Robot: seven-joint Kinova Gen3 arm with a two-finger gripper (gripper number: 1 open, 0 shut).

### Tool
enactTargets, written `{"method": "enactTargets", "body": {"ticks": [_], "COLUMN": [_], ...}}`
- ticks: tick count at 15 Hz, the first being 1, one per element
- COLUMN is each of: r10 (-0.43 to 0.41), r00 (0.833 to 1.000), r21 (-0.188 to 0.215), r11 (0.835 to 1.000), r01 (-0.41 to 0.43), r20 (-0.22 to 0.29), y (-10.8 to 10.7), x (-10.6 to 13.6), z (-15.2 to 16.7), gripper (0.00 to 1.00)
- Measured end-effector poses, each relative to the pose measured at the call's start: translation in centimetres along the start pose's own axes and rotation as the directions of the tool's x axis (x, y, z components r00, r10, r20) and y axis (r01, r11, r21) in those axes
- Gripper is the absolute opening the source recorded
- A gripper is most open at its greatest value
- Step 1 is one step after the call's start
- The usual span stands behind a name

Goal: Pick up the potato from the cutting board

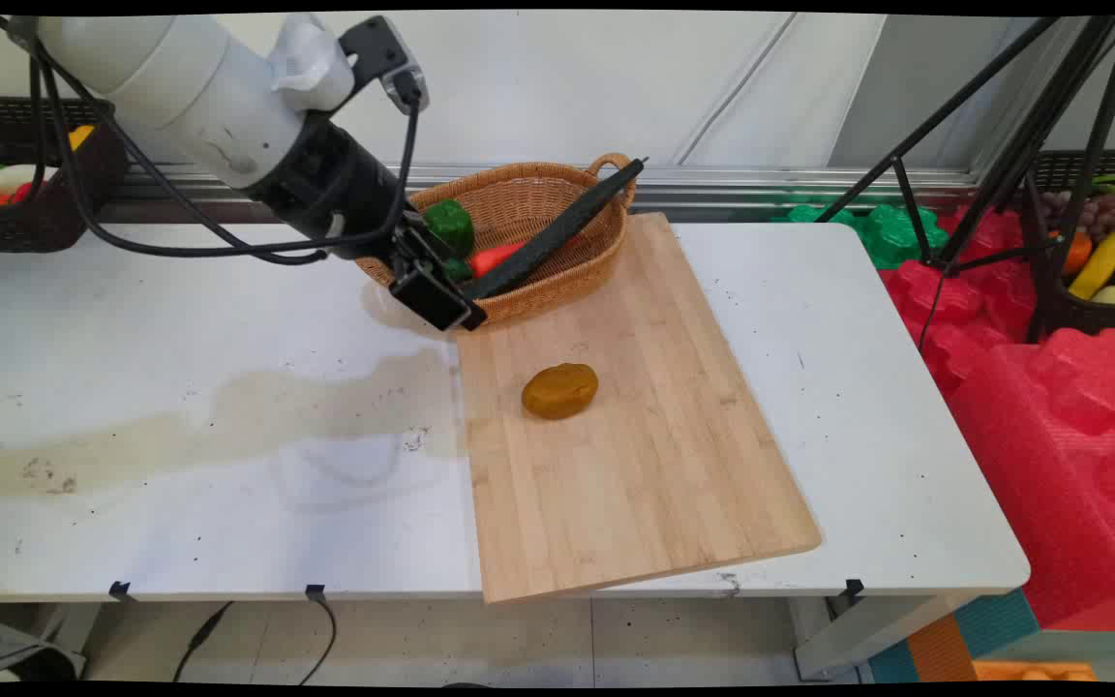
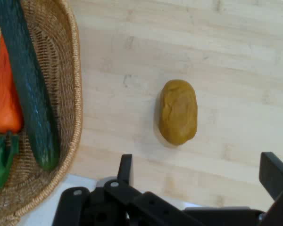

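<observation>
Black pincer (image 2: pixel 198 174) spread, empty, above brown oval potato (image 2: pixel 178 111) on bamboo cutting board (image 1: pixel 635 455); looks rigid, light — grip across its narrow middle.

Lighting is bright and even in both views, diffuse and from overhead; we see no hard-edged shadows. In the main view the white table (image 1: pixel 180 465) carries a pale, soft sheen near its middle, no strong glare. The wicker basket (image 1: pixel 519 194) throws a faint shadow onto the table at its left. The potato (image 1: pixel 559 391) casts a thin, soft shadow on the bamboo cutting board (image 1: pixel 635 465). In the hand view that shadow hugs one side of the potato, and the gripper (image 2: pixel 198 169) reads flat black, without highlights.
</observation>
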Motion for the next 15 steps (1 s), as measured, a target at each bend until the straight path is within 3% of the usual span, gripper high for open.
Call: {"method": "enactTargets", "body": {"ticks": [8, 15], "r10": [0.003, 0.034], "r00": [0.999, 0.994], "r21": [0.003, -0.015], "r11": [1.000, 0.999], "r01": [-0.003, -0.032], "r20": [0.034, 0.102], "y": [0.7, 1.1], "x": [2.2, 3.8], "z": [4.4, 12.9], "gripper": [1.00, 1.00]}}
